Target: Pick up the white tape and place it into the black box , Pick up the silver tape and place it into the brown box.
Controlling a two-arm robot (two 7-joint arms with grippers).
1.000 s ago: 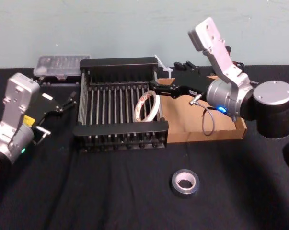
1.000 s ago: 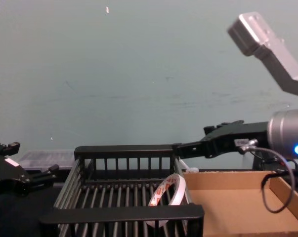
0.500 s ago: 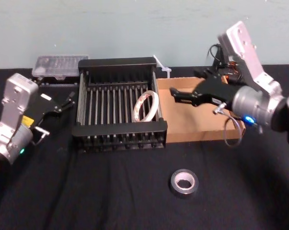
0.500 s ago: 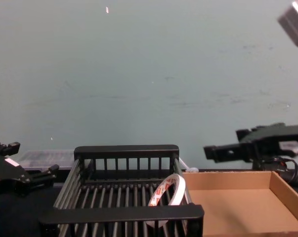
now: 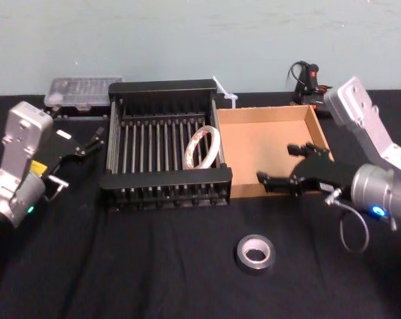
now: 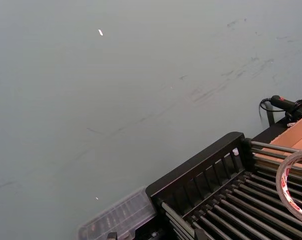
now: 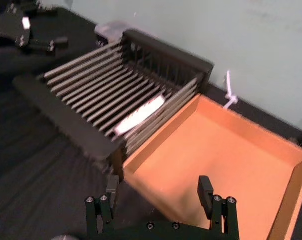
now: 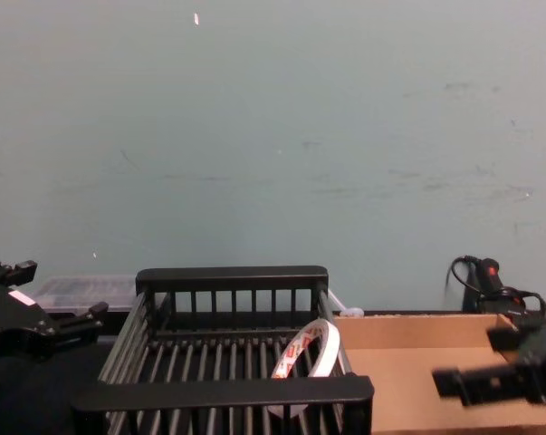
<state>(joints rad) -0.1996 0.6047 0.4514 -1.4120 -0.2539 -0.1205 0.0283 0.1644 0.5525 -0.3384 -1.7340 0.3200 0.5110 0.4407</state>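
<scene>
The white tape (image 5: 203, 147) stands on edge inside the black box (image 5: 165, 181), leaning against its right wall, at centre of the head view; that half of the task looks finished. The silver tape (image 5: 256, 254) lies flat on the bench (image 5: 153, 266), lower centre of the head view, in front of the brown box (image 5: 267, 143) and apart from it.

The right gripper (image 5: 265, 179) hangs over the brown box's front edge, right of centre, above and behind the silver tape, its jaws spread and empty. The left gripper (image 5: 94, 139) sits parked at the left edge beside the black box; its jaws are parted.

The silver tape looks like a thick, stiff roll, probably light and hard to crush. Its outer band may be slick. Lying flat, it is likely best taken from above, with one jaw in the pale centre hole and one outside, or with both jaws across the outer wall.
</scene>
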